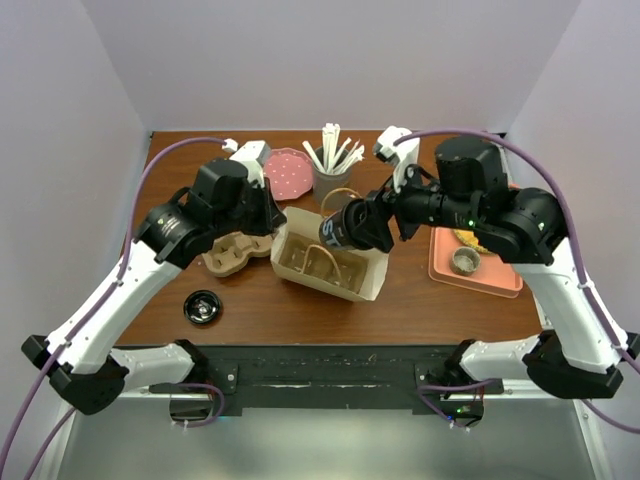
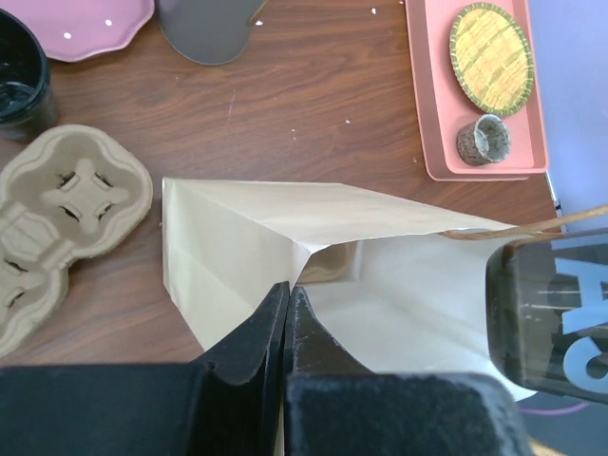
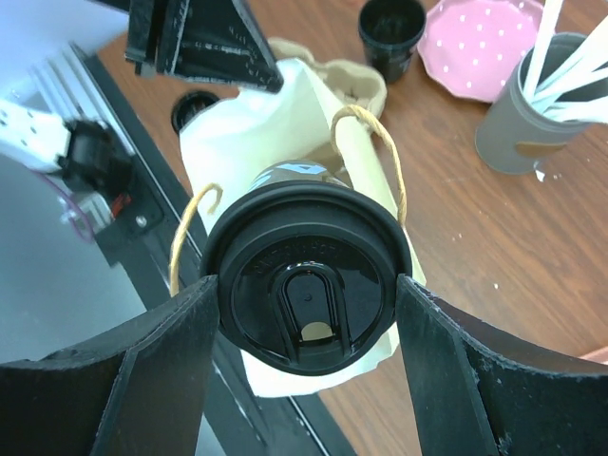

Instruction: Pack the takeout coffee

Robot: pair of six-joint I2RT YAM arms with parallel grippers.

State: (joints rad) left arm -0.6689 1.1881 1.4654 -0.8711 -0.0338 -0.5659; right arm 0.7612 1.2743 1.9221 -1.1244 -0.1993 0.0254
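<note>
Top view: right gripper (image 1: 352,226) is clamped on the takeout coffee (image 1: 337,229). The cup sits between the jaws, tipped on its side, white lettering showing, at the far rim of the open paper bag (image 1: 345,275). Left gripper (image 1: 272,216) is at the bag's left far corner, jaws together on the paper. Left of those jaws is the cardboard cup carrier (image 1: 228,252), and nearer the bases a loose black lid (image 1: 203,307). Left wrist: left gripper (image 2: 288,296) fingers nearly meet, pinching the bag (image 2: 275,223) wall at its near edge. The coffee (image 2: 546,328) is well to the right of these jaws, apart from them, over the bag's right side, with a twine handle (image 2: 560,223) just above it. Carrier (image 2: 66,214) is to the left, pink tray (image 2: 432,114) beyond and right. Right wrist: right gripper (image 3: 306,318) has one finger on each side of the cup and squeezes it at the lid rim. The coffee (image 3: 309,252) is centred between the jaws, lid (image 3: 285,237) facing the camera. The bag (image 3: 237,152) mouth is directly beyond it, twine handles looping either side. Left gripper (image 3: 204,43) is on the bag's far edge.
</note>
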